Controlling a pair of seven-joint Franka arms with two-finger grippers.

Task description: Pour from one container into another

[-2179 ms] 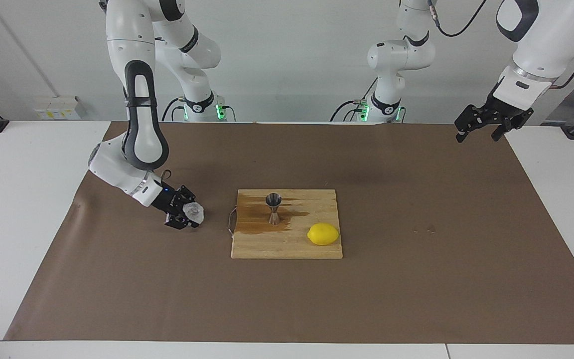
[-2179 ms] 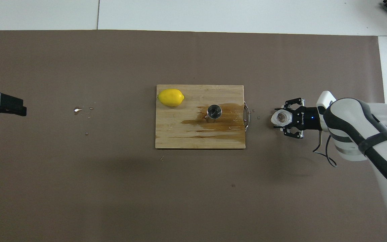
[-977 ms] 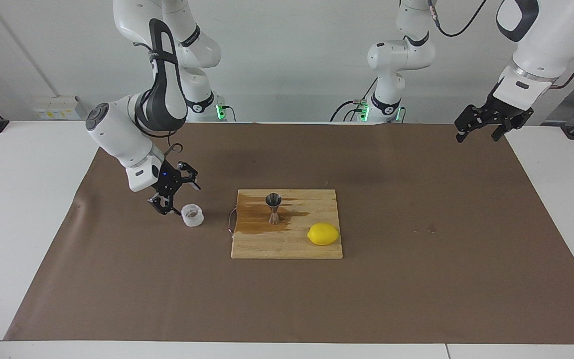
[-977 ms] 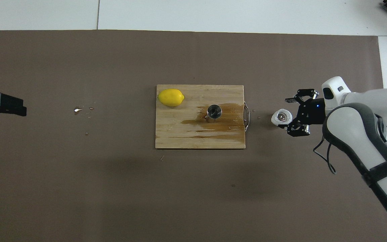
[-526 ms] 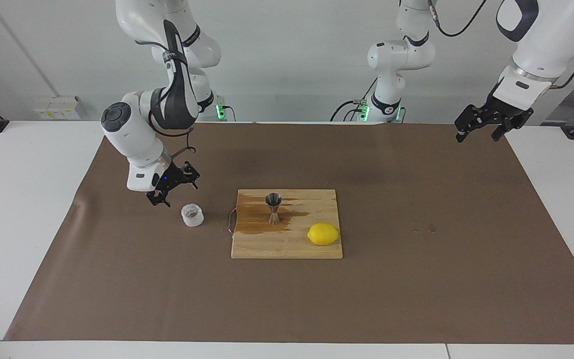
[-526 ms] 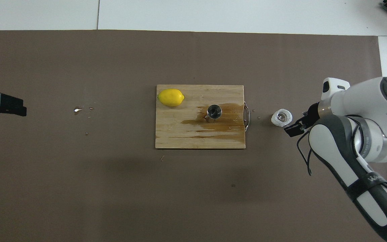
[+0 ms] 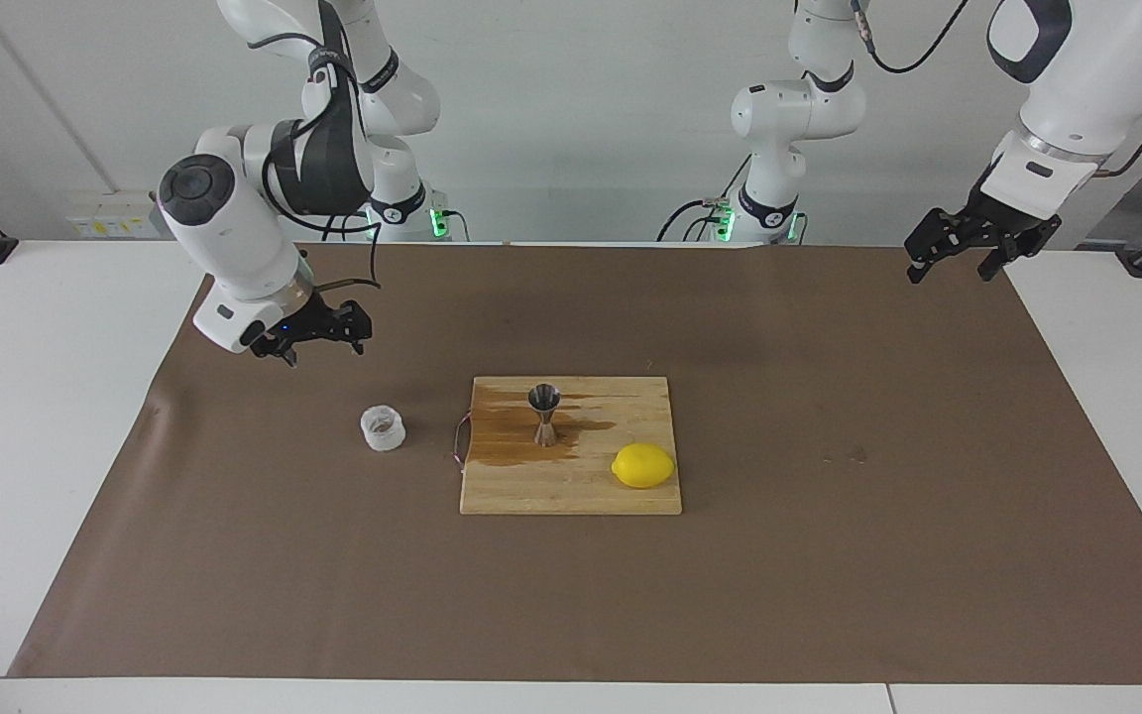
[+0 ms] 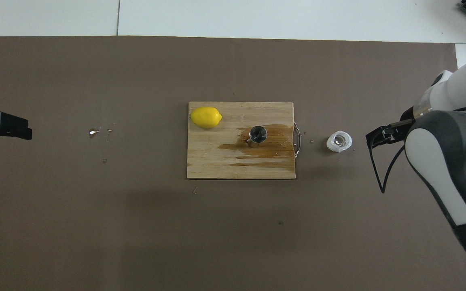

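Cup (image 7: 383,428): stands upright on the brown mat (image 7: 829,555), free of any grip, beside the board's handle end, toward the right arm's end of the desk.
Jigger (image 7: 544,414): upright on the cutting board (image 7: 571,491), in a wet brown stain.
Lemon (image 7: 642,465): on the same board, farther from the robots than the jigger.
Right gripper (image 7: 318,342): released, empty, raised over the mat, apart from the cup.
Left gripper (image 7: 958,253): released, empty, waiting over the mat's edge.
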